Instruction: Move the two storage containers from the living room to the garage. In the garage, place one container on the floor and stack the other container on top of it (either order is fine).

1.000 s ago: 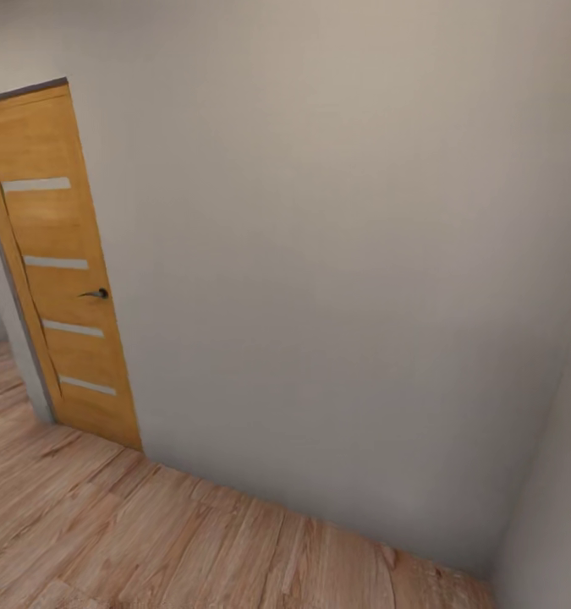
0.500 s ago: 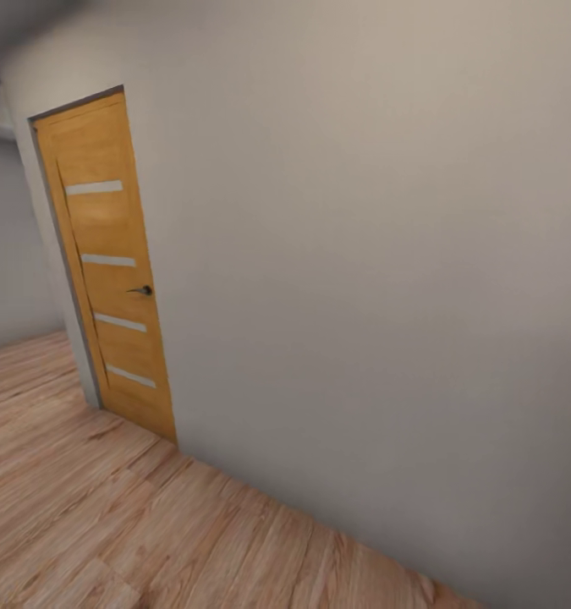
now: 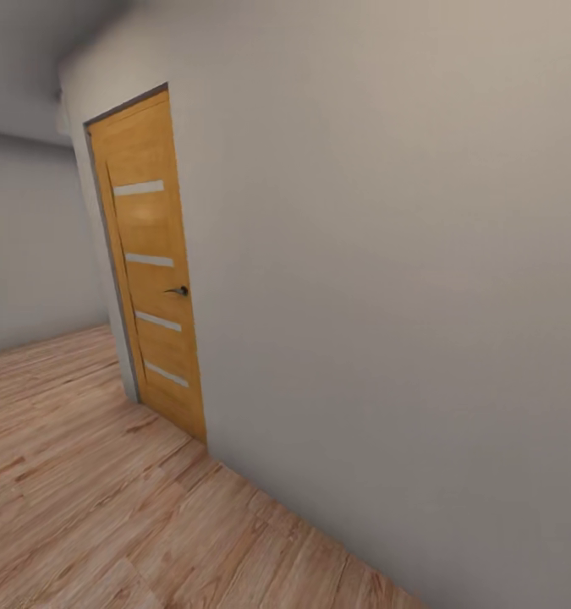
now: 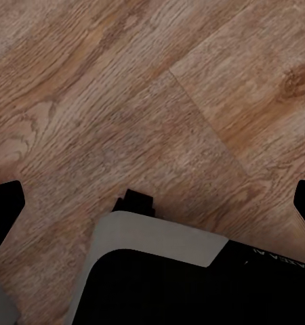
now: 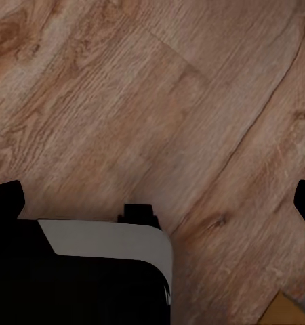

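Cut off at both side edges: dark fingertips (image 4: 5, 210) of the left tool and fingertips (image 5: 6, 196) of the right tool. Grip state unreadable. Robot base (image 4: 159, 271) cropped toward 6 o'clock.

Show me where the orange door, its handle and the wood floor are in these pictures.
orange door (image 3: 145, 220): head view, on the panel between the upper two glass slats.
door handle (image 3: 179, 291): head view, on the dark lever.
wood floor (image 3: 74, 474): head view, on bare planks.

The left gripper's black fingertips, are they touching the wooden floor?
Apart. In the left wrist view the left gripper has its fingertips spread wide at the picture's edges, and the wood-plank floor lies well beyond them, with nothing held between.
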